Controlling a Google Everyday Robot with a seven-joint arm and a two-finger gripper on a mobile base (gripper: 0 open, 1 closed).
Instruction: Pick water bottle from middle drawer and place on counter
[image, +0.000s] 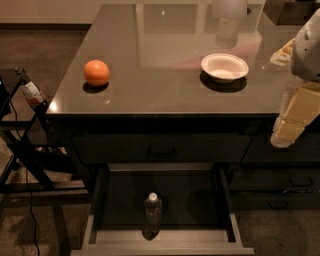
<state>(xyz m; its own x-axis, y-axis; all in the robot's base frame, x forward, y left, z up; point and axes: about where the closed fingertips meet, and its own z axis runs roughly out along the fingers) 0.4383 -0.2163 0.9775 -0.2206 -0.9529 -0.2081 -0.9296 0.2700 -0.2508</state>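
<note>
The water bottle (153, 211), clear with a white cap, stands upright near the front middle of the open middle drawer (165, 247). The drawer is pulled out below the dark glossy counter (160, 95). My gripper (287, 130) hangs at the right edge of the view, in front of the counter's right front corner. It is well above and to the right of the bottle and holds nothing I can see.
On the counter sit an orange (96, 72) at the left, a white bowl (224, 67) at the right and a white-lidded jar (229, 20) at the back. A closed drawer front with a bar handle (161, 150) is above the open drawer. A brown bottle (30, 92) rests on a black stand at the left.
</note>
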